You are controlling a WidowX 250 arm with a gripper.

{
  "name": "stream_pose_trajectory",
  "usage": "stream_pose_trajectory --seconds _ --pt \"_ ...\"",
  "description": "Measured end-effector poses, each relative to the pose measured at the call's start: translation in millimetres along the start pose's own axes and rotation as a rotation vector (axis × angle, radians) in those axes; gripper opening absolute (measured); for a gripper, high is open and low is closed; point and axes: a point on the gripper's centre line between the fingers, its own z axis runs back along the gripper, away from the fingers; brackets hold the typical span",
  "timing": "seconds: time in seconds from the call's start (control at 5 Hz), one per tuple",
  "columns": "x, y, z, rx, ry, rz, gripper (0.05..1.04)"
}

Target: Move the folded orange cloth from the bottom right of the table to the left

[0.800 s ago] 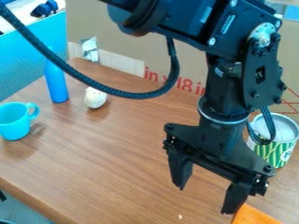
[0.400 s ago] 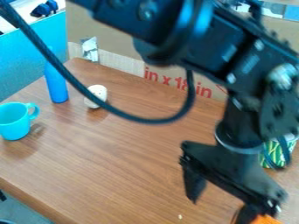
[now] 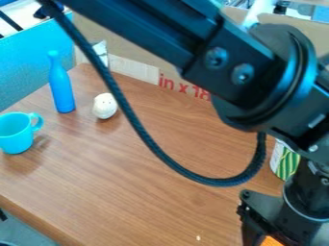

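Change since earlier frames: the black arm (image 3: 254, 79) has been shifted toward the right edge of the view, and the gripper (image 3: 267, 214) has been brought lower and farther right. The neck of the bottle (image 3: 62, 91), crossed by the cable (image 3: 138, 127) before, is now seen uncovered. No shift is noted for the bottle, the cup or the white ball.
Gripper: found at the lower right, partly cut off by the bottom edge. Whether it is apart, together or clamped on anything cannot be told.
Orange cloth: located at the bottom edge, lower right, directly by the gripper and partly covered by it (image 3: 271, 241). Contact cannot be confirmed.
Can: green and white striped (image 3: 284, 161), stood at the right behind the gripper; partly hidden by the arm.
Cable: hung in a long loop from the arm, over the middle of the table (image 3: 128, 192).
Cup: light blue (image 3: 16, 137), upright near the left edge, handle turned to the right.
Bottle: blue, upright, behind the cup.
White ball: roundish, marked with small dark spots (image 3: 105, 106), placed just right of the bottle.
Backdrop: cardboard (image 3: 138, 43) with red print, set along the far table edge; blue panel (image 3: 26, 67) at left.
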Motion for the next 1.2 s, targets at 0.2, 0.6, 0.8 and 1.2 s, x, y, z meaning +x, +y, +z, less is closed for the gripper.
stream_pose_trajectory --seconds 0.2,0.6,0.8,1.2 --pt "11 -15 -12 -0.057 -0.006 0.044 1.001" --pt "42 -35 -14 -0.123 -0.046 0.081 1.001" --pt "48 -40 -21 -0.125 -0.032 0.072 1.001" --pt "29 -37 -47 -0.094 0.090 0.041 1.001"
